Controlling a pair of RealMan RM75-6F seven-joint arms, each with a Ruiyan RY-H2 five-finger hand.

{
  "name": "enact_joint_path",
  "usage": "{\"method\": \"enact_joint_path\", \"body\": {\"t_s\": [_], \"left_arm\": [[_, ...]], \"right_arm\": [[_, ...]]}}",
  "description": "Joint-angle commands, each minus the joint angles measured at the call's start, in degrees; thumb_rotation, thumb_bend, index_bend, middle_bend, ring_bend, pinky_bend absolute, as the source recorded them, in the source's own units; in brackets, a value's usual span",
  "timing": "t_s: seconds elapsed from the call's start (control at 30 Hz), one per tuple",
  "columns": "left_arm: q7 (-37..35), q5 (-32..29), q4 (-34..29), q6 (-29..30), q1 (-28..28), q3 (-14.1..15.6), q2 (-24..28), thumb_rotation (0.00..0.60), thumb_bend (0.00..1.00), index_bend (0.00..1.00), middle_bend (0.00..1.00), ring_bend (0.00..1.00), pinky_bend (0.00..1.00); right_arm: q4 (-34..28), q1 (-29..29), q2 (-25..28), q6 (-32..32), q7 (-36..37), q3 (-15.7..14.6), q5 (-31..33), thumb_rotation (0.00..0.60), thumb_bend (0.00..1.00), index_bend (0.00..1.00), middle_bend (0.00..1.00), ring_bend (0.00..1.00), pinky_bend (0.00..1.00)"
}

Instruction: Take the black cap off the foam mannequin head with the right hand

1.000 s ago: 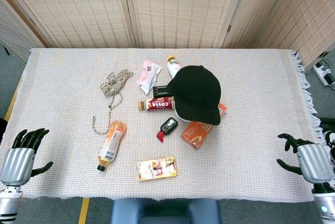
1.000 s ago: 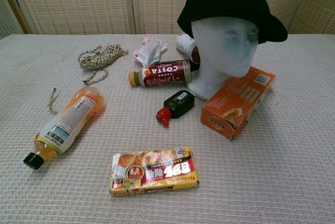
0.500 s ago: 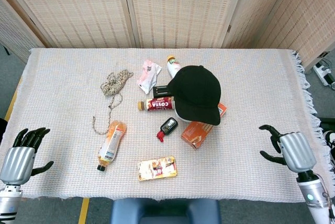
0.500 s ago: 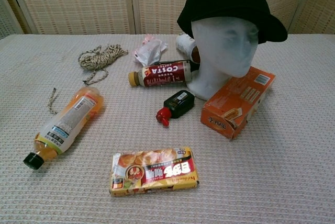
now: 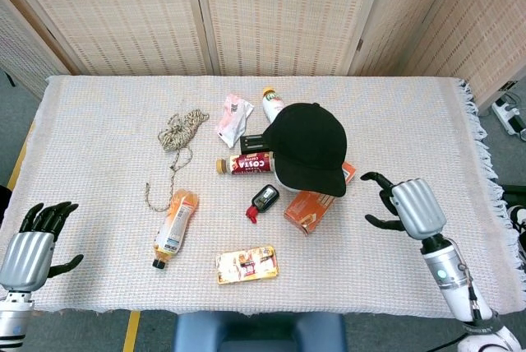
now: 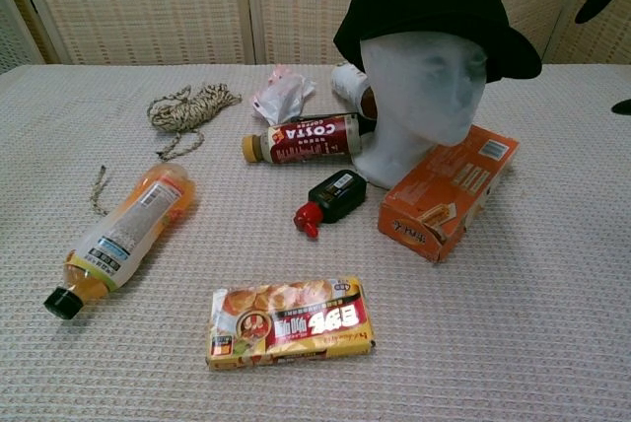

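Turned sideways, right hand — fingers spread, near black cap.

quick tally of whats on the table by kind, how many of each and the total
bottles: 3 (orange juice bottle, costa coffee bottle, white bottle)
boxes and packets: 3 (orange box, snack pack, pink wrapper)
rope: 1
black cap on foam mannequin head: 2
small black-and-red item: 1
dark flat item: 1
total: 11

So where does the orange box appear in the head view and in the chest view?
Head view: the orange box lies just right of centre, partly under the black cap.
Chest view: the orange box lies right of centre, beside the foam mannequin head.
Shared landmark: the Costa coffee bottle, left of the box.
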Motion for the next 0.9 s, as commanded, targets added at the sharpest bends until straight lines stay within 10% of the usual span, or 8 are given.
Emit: {"method": "enact_joint_path", "body": {"t_s": [0.03,0.3,0.6,0.9], "left_arm": [[0.0,0.0,0.0,-0.3,-0.2,0.0,0.1,0.6,0.05,0.2,0.19,0.19,0.13],[-0.3,-0.5,0.0,-0.9,-0.3,0.0,0.5,0.6,0.05,0.2,0.19,0.19,0.13],[-0.7,-0.7,0.0,-0.8,-0.2,-0.1,0.7,0.6,0.05,0.2,0.19,0.19,0.13],[-0.9,-0.8,0.2,-1.0,-0.3,0.0,0.7,0.6,0.05,0.2,0.19,0.19,0.13]], "right_arm": [[0.7,1.8,-2.0,-1.4,-0.6,1.3,1.4,0.6,0.04,0.3,0.91,0.98,1.0],[2.5,5.1,-6.0,-3.8,-0.7,3.3,4.8,0.6,0.11,0.32,0.91,0.98,1.0],[5.2,7.3,-9.2,-4.7,1.8,3.7,5.3,0.6,0.62,0.46,0.92,1.0,1.0],[8.5,7.6,-12.0,-0.7,5.5,4.4,3.6,0.6,0.9,0.65,0.95,1.0,1.0]]}}
